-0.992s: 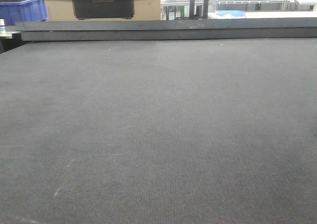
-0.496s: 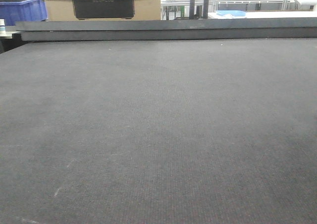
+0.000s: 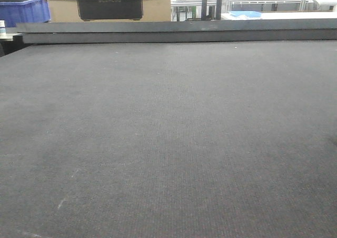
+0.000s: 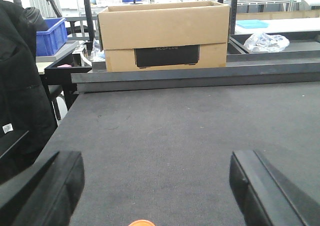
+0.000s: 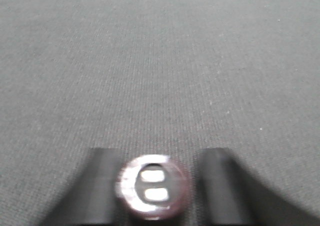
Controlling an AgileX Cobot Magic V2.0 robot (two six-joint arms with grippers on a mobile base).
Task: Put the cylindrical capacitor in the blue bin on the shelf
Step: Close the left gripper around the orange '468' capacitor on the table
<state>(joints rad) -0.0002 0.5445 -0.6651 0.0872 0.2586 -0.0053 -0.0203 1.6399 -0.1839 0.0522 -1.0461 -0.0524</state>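
In the right wrist view, the cylindrical capacitor [image 5: 152, 187] shows its round shiny end with two terminals, blurred. It sits between the two dark fingers of my right gripper [image 5: 159, 183], which is shut on it above the grey mat [image 5: 160, 61]. My left gripper [image 4: 155, 186] hovers over the same mat [image 4: 165, 131], open wide with nothing between its fingers [image 4: 47, 186]. The shelf and its blue bin are in the background. The front view shows bare mat [image 3: 168, 132], with neither gripper in it.
A cardboard box [image 4: 164, 33] stands behind the mat's raised back rail [image 4: 200, 78]. A blue crate [image 4: 50, 35] sits far left in the background, and a plastic bag [image 4: 262, 41] lies at the back right. A small orange thing [image 4: 141, 223] peeks in at the bottom edge.
A thin dark sliver has come into the front view at its right edge. The mat and background look the same.
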